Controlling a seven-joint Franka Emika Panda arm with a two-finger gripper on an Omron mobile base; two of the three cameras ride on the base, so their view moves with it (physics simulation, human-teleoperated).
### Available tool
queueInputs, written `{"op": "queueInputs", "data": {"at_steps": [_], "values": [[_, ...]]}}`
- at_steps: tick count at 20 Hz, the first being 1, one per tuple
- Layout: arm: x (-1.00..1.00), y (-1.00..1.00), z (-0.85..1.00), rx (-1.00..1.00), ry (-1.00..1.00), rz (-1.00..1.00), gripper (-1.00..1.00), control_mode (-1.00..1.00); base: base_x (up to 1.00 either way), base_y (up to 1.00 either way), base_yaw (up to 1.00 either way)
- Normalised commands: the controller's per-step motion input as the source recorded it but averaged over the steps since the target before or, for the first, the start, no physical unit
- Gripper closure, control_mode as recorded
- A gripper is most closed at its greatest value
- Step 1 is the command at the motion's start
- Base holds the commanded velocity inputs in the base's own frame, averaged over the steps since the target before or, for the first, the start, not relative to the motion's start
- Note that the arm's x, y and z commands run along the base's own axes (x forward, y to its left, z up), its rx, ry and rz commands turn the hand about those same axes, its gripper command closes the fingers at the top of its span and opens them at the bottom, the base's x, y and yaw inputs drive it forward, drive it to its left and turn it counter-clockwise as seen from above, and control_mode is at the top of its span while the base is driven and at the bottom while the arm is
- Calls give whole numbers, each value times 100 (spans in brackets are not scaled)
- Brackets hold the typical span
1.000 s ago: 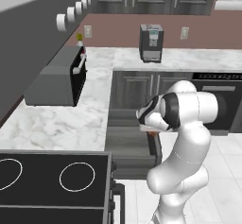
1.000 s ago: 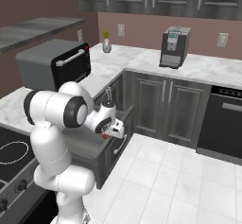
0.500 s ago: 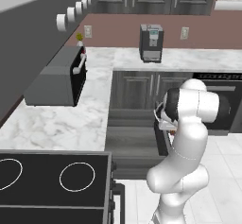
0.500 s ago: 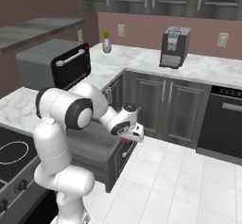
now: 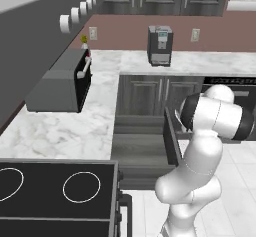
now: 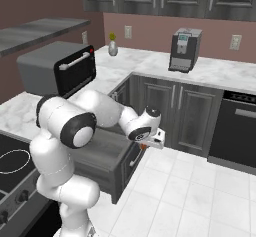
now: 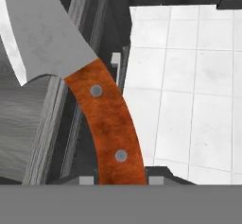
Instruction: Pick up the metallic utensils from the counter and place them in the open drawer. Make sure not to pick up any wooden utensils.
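One of the metallic utensils, a knife (image 7: 106, 114) with a silver blade and a riveted orange-brown handle, is clamped between my gripper (image 7: 120, 179) fingers. In the right base view the gripper (image 6: 151, 141) hangs just past the flat front of the open drawer (image 6: 102, 153), above the floor, with a bit of the knife's orange handle (image 6: 143, 145) under it. Seen from the hand, the blade reaches over the drawer's front edge (image 7: 71, 119). The drawer (image 5: 140, 148) is pulled out of the cabinets below the white marble counter (image 5: 70, 128). The wooden utensils are out of view.
A grey toaster oven (image 5: 62, 83) and a small vase (image 6: 113, 47) stand on the counter, with a coffee machine (image 6: 183, 50) at the back. The black stovetop (image 5: 50, 191) is near left. A dishwasher (image 6: 240, 128) and white tiled floor (image 6: 200, 191) lie right of the drawer.
The arm has swung outward with the knife, from over the drawer's inside to just beyond its front panel. The grip has not changed.
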Motion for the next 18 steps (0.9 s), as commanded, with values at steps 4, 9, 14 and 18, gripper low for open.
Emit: {"op": "queueInputs", "data": {"at_steps": [4,9,14,18], "values": [[-20,81,45,0,-3,0,100,-100,0,0,0],[20,100,28,-13,1,0,100,-100,0,0,0],[89,92,-1,-16,13,0,100,-100,0,0,0],[91,41,-23,-4,15,0,100,-100,0,0,0]]}}
